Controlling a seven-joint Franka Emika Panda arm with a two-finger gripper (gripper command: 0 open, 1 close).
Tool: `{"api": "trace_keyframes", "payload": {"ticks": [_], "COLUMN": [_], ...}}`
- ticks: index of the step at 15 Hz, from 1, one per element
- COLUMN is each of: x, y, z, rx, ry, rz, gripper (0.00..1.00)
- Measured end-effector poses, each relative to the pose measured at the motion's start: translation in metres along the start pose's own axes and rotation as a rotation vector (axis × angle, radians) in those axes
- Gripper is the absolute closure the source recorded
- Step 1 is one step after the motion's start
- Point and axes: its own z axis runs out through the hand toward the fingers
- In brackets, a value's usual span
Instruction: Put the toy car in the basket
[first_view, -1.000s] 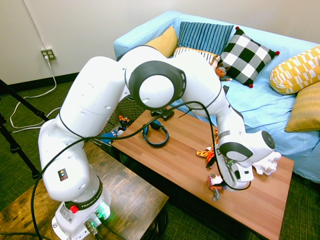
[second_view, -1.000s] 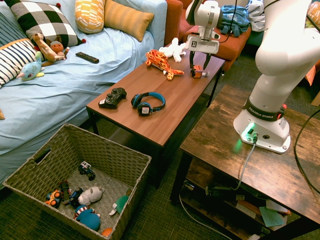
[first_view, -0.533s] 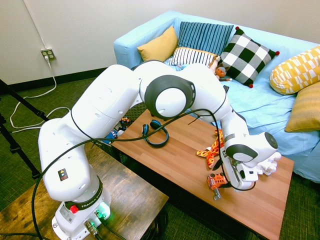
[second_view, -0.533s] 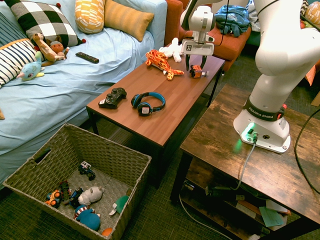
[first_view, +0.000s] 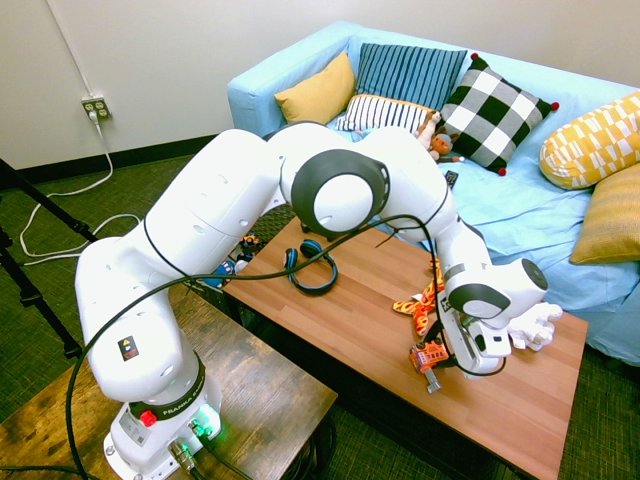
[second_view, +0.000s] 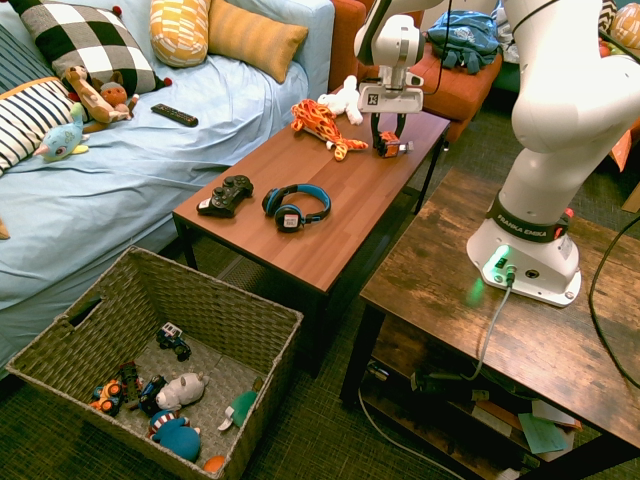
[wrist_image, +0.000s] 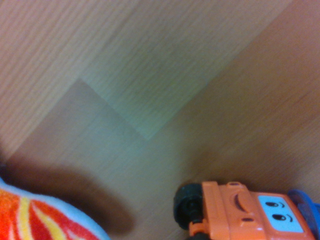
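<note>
The toy car (second_view: 393, 147), orange-red with dark wheels, stands near the table's edge toward the end away from the arm's base. It also shows as an orange block in the first exterior view (first_view: 428, 357) and close up in the wrist view (wrist_image: 245, 212). My gripper (second_view: 388, 136) is low over it, open, with a finger on each side of the car; I cannot tell if they touch it. The woven basket (second_view: 262, 322) sits on the floor beyond the table's other end, with several small toys inside.
On the wooden table (second_view: 330, 215) lie an orange striped plush (second_view: 322, 125) right beside the car, a white plush (second_view: 345, 98), blue headphones (second_view: 296, 205) and a black game controller (second_view: 226, 195). The blue sofa (second_view: 150, 170) runs along the table's far side.
The gripper has come down from above the table and shifted slightly toward the striped plush, so its fingers now straddle the toy car. The car has shifted and turned slightly.
</note>
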Motion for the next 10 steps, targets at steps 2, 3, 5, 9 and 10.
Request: {"api": "trace_keyframes", "payload": {"ticks": [2, 3, 5, 9, 10], "x": [0.0, 0.001, 0.004, -0.018, -0.037], "y": [0.0, 0.002, 0.019, 0.066, 0.067], "z": [-0.001, -0.002, -0.007, -0.068, -0.084], "rx": [0.0, 0.003, 0.034, 0.15, 0.169], "ry": [0.001, 0.004, 0.024, 0.108, 0.147], "rz": [-0.003, -0.009, -0.029, -0.096, -0.126], "gripper": [1.0, 1.0, 1.0, 1.0, 1.0]}}
